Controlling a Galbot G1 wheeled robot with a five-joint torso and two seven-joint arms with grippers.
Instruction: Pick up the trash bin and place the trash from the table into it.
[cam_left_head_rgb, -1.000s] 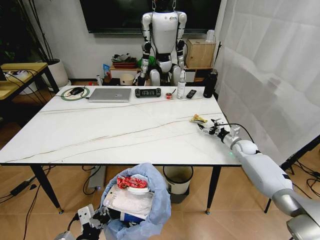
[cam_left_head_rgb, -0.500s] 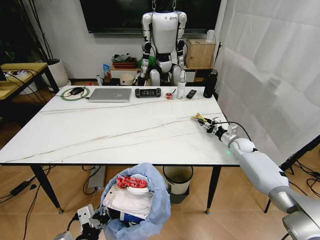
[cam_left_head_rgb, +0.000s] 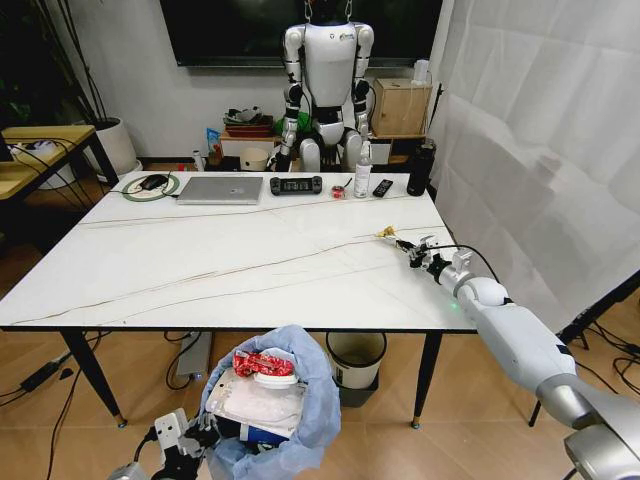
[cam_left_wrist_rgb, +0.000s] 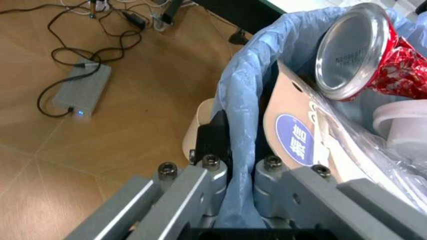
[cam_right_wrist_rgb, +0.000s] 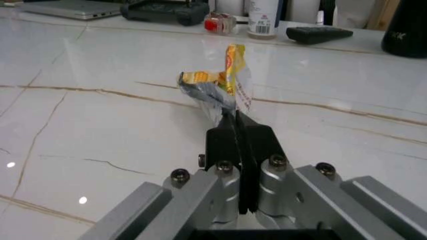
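Right arm: stretched forward and to the right, forearm angled over the bench's (cam_left_head_rgb: 250, 265) right side.
Right end effector (cam_right_wrist_rgb: 235, 117): low above the bench top, fingers pressed together, pinching a crumpled yellow wrapper (cam_right_wrist_rgb: 220, 85).
Left arm: low at the robot's left, below bench height.
Left end effector (cam_left_wrist_rgb: 237, 145): fingers clamped on the blue-bagged rim of the trash bin (cam_left_wrist_rgb: 243, 100), one inside, one outside.

Wood-look floor (cam_left_head_rgb: 480, 430) w/ loose cables (cam_left_head_rgb: 40, 375) & a grey power brick (cam_left_wrist_rgb: 83, 92). Big dark screen (cam_left_head_rgb: 250, 30) on rear white wall. Humanoid robot figure (cam_left_head_rgb: 325, 85) stands below it. Cardboard box (cam_left_head_rgb: 400, 107) on low shelf, R. White curtain (cam_left_head_rgb: 540, 140) along R side. Yellow wooden desk (cam_left_head_rgb: 40, 150) far L, white plant pot (cam_left_head_rgb: 115, 145) beside it.
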